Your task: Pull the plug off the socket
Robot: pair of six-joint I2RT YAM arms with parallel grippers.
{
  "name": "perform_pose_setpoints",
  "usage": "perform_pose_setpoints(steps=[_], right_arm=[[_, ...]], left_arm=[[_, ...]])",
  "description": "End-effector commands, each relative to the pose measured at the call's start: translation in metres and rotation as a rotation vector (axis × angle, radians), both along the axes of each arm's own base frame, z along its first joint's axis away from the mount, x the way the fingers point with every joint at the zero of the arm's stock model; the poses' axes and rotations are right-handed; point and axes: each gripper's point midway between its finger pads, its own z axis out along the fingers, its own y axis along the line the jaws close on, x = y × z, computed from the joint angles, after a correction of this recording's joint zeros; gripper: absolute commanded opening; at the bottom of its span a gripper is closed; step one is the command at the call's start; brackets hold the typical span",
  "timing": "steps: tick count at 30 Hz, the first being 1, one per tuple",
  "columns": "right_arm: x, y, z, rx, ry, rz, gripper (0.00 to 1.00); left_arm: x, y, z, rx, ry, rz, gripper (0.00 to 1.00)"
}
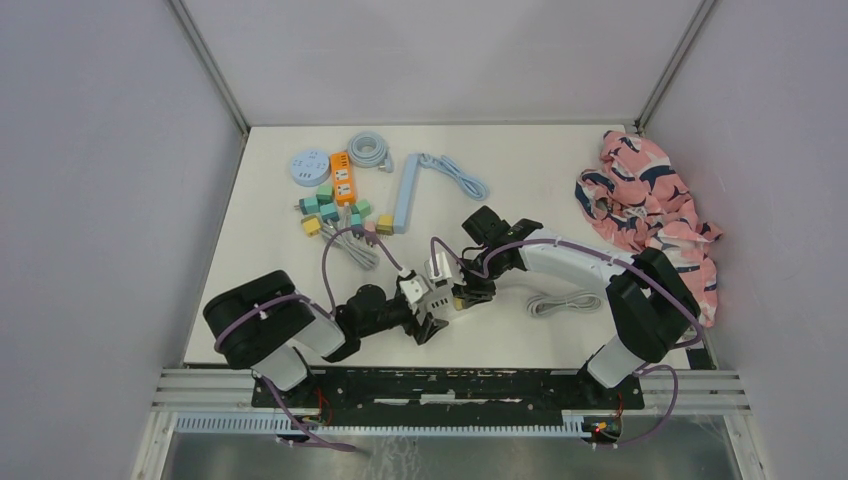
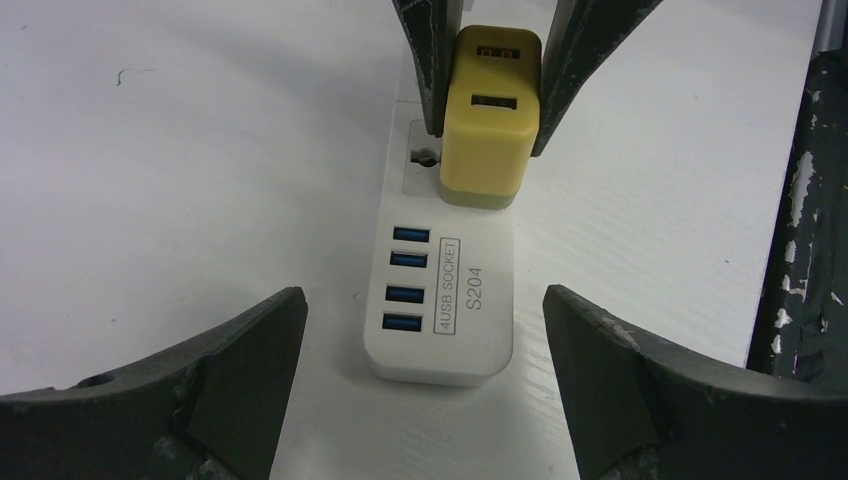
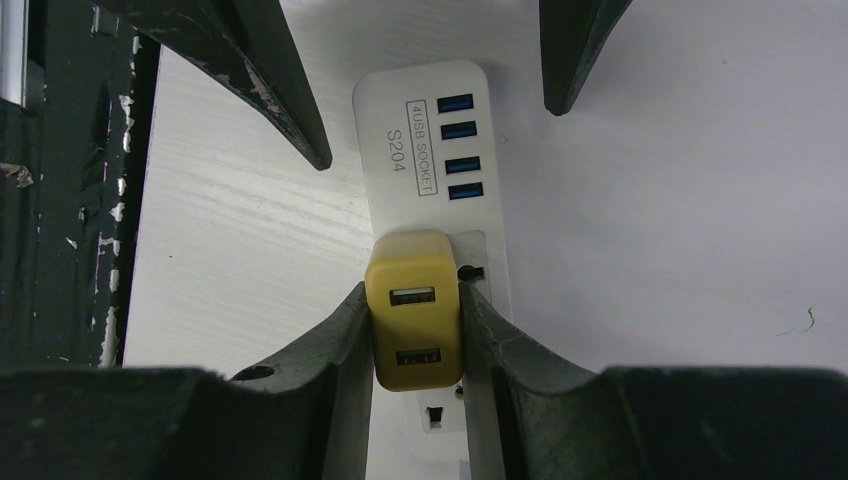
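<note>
A white USB socket strip lies near the table's front middle. A yellow plug stands in its outlet end and looks seated against the strip's face. My right gripper is shut on the yellow plug, one finger on each side. Its fingers show at the top of the left wrist view. My left gripper is open, its jaws wide on either side of the strip's USB end without touching it. In the top view the two grippers meet over the strip.
Several small coloured plugs, an orange strip, a round socket, a coiled cable and a blue power strip lie at the back left. A grey cable bundle and a pink cloth lie at the right.
</note>
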Motion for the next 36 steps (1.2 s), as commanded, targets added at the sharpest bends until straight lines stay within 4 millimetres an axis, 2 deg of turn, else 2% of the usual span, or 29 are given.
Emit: perform_pose_setpoints(steps=[1,9,12,16,19,20,24,27,30,36], right_arm=[[0.007,0.009,0.02,0.047,-0.022,0.002,0.0],[0.005,0.009,0.02,0.051,-0.007,0.003,0.0],[0.005,0.009,0.021,0.053,-0.006,0.003,0.0],[0.004,0.009,0.021,0.055,0.005,0.002,0.0],[0.003,0.011,0.02,0.061,0.023,-0.001,0.0],[0.002,0.012,0.021,0.069,0.032,-0.001,0.0],[-0.001,0.029,0.026,0.142,0.112,-0.056,0.0],[0.001,0.04,0.03,0.183,0.153,-0.103,0.0],[0.009,0.041,0.03,0.183,0.124,-0.139,0.0],[0.028,0.014,0.034,0.151,0.045,-0.147,0.0]], left_arm=[[0.012,-0.016,0.022,-0.044,-0.112,-0.025,0.93],[0.016,-0.02,0.009,-0.005,-0.098,-0.027,0.84],[0.015,-0.02,0.005,0.003,-0.09,-0.033,0.77],[0.013,-0.022,-0.003,0.022,-0.071,-0.05,0.59],[0.012,-0.026,-0.004,0.028,-0.061,-0.063,0.33],[0.012,-0.026,-0.004,0.028,-0.06,-0.065,0.27],[0.012,-0.026,-0.003,0.029,-0.062,-0.073,0.1],[0.011,-0.027,-0.005,0.038,-0.055,-0.08,0.05],[0.01,-0.027,-0.006,0.04,-0.049,-0.081,0.04],[0.012,-0.023,-0.007,0.048,-0.051,-0.056,0.03]])
